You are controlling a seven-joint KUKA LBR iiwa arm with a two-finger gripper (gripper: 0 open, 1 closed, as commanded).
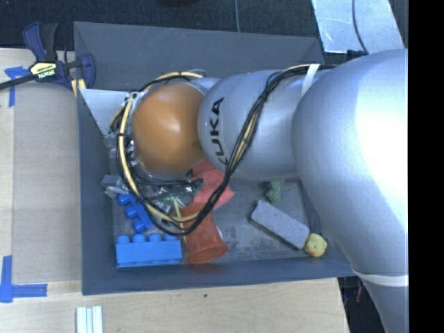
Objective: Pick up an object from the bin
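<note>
My gripper (164, 184) is low in the left half of the bin, mostly hidden under the arm's orange dome. Just below it lie small blue studded pieces (132, 211) and a flat blue toy brick (148, 250) by the front wall. A red-orange cup (205, 244) lies on its side to the right of the brick. A pink-red soft thing (212, 186) sits right beside the gripper, partly under the arm.
A grey rectangular block (279, 224) lies at the front right, with a small yellow ball (316, 245) at its end and a small green thing (274, 191) behind it. The arm covers the bin's back and right side.
</note>
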